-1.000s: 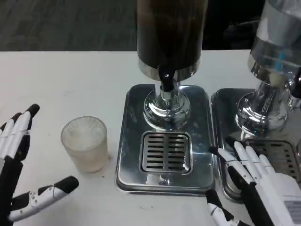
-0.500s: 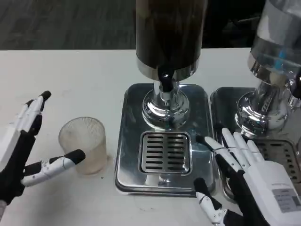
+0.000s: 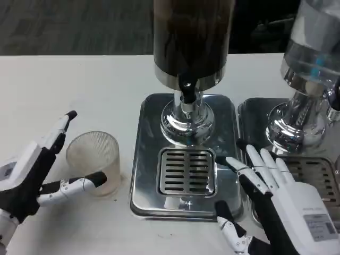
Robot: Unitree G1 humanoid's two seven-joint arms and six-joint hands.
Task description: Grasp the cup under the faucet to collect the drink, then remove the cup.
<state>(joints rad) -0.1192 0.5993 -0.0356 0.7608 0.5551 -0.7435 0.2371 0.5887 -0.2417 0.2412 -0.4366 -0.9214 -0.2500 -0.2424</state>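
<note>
left hand (image 3: 32, 167) moved closer, fingers spread around ribbed translucent cup (image 3: 94, 162) | right hand (image 3: 276, 199) open, empty

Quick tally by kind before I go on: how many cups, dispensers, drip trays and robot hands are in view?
Ribbed translucent plastic cup: 1
Chrome-based drink dispensers: 2 (dark one, clear one)
Steel drip trays: 2 (centre, right)
White-and-black robot hands: 2 (left hand, right hand)
Total: 7
</note>
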